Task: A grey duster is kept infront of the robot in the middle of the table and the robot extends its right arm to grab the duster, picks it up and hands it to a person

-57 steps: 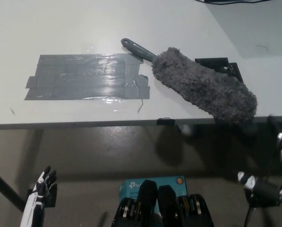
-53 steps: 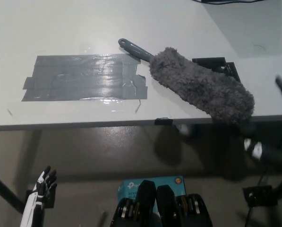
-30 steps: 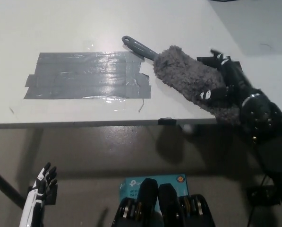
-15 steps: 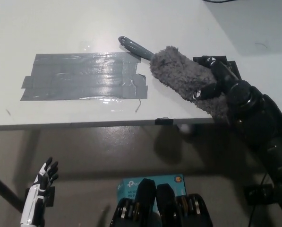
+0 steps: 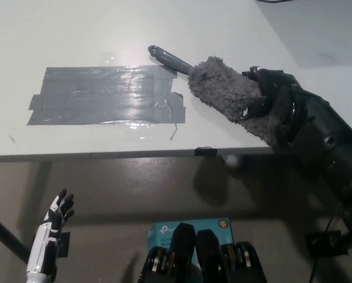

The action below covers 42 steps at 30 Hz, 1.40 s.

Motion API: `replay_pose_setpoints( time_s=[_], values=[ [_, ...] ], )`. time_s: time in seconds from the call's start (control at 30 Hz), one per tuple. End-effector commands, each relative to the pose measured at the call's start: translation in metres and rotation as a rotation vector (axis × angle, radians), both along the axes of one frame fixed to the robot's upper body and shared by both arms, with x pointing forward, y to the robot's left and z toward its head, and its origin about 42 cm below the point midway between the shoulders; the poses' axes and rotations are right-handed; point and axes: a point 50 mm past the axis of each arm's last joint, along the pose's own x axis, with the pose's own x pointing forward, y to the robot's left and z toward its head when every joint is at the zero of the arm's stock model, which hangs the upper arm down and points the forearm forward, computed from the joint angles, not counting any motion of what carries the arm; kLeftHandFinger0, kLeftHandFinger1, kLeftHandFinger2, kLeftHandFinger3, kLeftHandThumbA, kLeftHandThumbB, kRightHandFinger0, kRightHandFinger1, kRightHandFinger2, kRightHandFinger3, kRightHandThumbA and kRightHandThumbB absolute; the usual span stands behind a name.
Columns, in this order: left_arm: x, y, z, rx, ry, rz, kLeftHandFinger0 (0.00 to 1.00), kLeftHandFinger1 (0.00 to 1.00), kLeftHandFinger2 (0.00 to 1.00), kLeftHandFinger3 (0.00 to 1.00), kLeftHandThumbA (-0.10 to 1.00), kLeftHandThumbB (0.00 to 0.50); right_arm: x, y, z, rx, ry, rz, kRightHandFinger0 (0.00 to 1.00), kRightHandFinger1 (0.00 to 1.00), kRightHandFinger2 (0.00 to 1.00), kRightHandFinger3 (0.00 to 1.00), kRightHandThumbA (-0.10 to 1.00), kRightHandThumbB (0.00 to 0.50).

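My white left hand (image 5: 53,221) hangs low at the left, below the table edge, with fingers spread and holding nothing. On the white table (image 5: 75,35) lies a patch of grey tape (image 5: 105,95). Just right of it lies the grey duster (image 5: 232,97), handle pointing up-left. My black right hand (image 5: 276,97) is on its fluffy head, fingers wrapped around it.
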Motion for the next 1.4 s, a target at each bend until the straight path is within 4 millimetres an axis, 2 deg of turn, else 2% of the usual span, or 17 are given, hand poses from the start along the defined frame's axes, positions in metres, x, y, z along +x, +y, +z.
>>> replay_pose_setpoints(
  time_s=[0.0, 0.13, 0.37, 0.6, 0.67, 0.7, 0.77, 0.87, 0.93, 0.97, 1.03, 1.1, 1.17, 1.2, 1.27, 1.33, 1.37],
  values=[
    [0.013, 0.007, 0.020, 0.033, -0.079, -0.020, 1.00, 1.00, 1.00, 1.00, 1.00, 0.476, -0.013, -0.012, -0.038, -0.054, 0.201, 0.022, 0.17, 0.32, 0.47, 0.92, -0.10, 0.162],
    [0.015, 0.006, 0.021, 0.041, -0.086, -0.019, 1.00, 1.00, 1.00, 1.00, 1.00, 0.456, -0.012, -0.017, -0.035, -0.055, 0.202, 0.000, 0.14, 0.31, 0.52, 0.99, -0.10, 0.155],
    [0.019, 0.007, 0.023, 0.039, -0.090, -0.026, 1.00, 1.00, 1.00, 1.00, 1.00, 0.424, -0.012, -0.024, -0.022, 0.009, 0.193, 0.021, 0.00, 0.17, 0.41, 1.00, -0.10, 0.106],
    [0.022, 0.007, 0.024, 0.043, -0.095, -0.029, 1.00, 1.00, 1.00, 1.00, 1.00, 0.410, -0.014, -0.050, -0.009, 0.108, 0.214, 0.048, 0.08, 0.34, 0.35, 1.00, -0.10, 0.138],
    [0.024, 0.007, 0.025, 0.046, -0.096, -0.031, 1.00, 1.00, 1.00, 1.00, 1.00, 0.402, -0.013, -0.058, -0.002, 0.179, 0.211, 0.044, 0.11, 0.37, 0.31, 0.67, -0.10, 0.137],
    [0.025, 0.007, 0.025, 0.046, -0.098, -0.032, 1.00, 1.00, 1.00, 1.00, 1.00, 0.402, -0.013, -0.059, 0.000, 0.191, 0.211, 0.043, 0.11, 0.37, 0.31, 0.67, -0.10, 0.137],
    [0.028, 0.007, 0.026, 0.044, -0.102, -0.033, 1.00, 1.00, 1.00, 1.00, 1.00, 0.400, -0.013, -0.068, 0.010, 0.256, 0.200, 0.045, 0.08, 0.30, 0.20, 0.41, -0.10, 0.200],
    [0.030, 0.006, 0.026, 0.035, -0.105, -0.030, 1.00, 1.00, 1.00, 1.00, 1.00, 0.391, -0.013, -0.078, 0.024, 0.319, 0.194, 0.068, 0.00, 0.22, 0.15, 0.43, -0.10, 0.220],
    [0.031, 0.007, 0.027, 0.038, -0.109, -0.027, 1.00, 1.00, 1.00, 1.00, 1.00, 0.371, -0.015, -0.081, 0.035, 0.365, 0.207, 0.081, 0.00, 0.14, 0.14, 0.74, -0.10, 0.200],
    [0.031, 0.007, 0.027, 0.041, -0.113, -0.025, 1.00, 1.00, 1.00, 1.00, 1.00, 0.364, -0.016, -0.083, 0.044, 0.406, 0.214, 0.085, 0.00, 0.13, 0.16, 0.69, -0.10, 0.194],
    [0.032, 0.008, 0.028, 0.043, -0.116, -0.024, 1.00, 1.00, 1.00, 1.00, 1.00, 0.361, -0.018, -0.086, 0.054, 0.463, 0.221, 0.104, 0.00, 0.04, 0.18, 0.28, -0.10, 0.209],
    [0.033, 0.008, 0.028, 0.034, -0.117, -0.023, 1.00, 1.00, 1.00, 1.00, 1.00, 0.355, -0.021, -0.090, 0.064, 0.582, 0.259, 0.092, 0.00, 0.06, 0.26, 0.18, -0.10, 0.215],
    [0.034, 0.008, 0.028, 0.030, -0.121, -0.022, 1.00, 1.00, 1.00, 1.00, 1.00, 0.353, -0.022, -0.093, 0.068, 0.676, 0.292, 0.077, 0.00, 0.11, 0.39, 0.21, -0.10, 0.215],
    [0.034, 0.008, 0.029, 0.029, -0.119, -0.022, 1.00, 1.00, 1.00, 1.00, 1.00, 0.358, -0.024, -0.097, 0.068, 0.796, 0.330, 0.068, 0.00, 0.18, 0.59, 0.35, -0.10, 0.225],
    [0.034, 0.008, 0.029, 0.034, -0.116, -0.021, 1.00, 1.00, 1.00, 1.00, 1.00, 0.360, -0.025, -0.102, 0.065, 0.919, 0.378, 0.071, 0.00, 0.25, 0.72, 0.62, -0.10, 0.237],
    [0.035, 0.008, 0.030, 0.031, -0.115, -0.017, 1.00, 1.00, 1.00, 1.00, 1.00, 0.365, -0.026, -0.105, 0.063, 0.984, 0.399, 0.074, 0.00, 0.25, 0.75, 0.71, -0.10, 0.260],
    [0.036, 0.008, 0.030, 0.034, -0.117, -0.014, 1.00, 1.00, 1.00, 1.00, 1.00, 0.358, -0.028, -0.106, 0.061, 1.018, 0.410, 0.086, 0.00, 0.16, 0.64, 0.72, -0.10, 0.262]
  ],
)
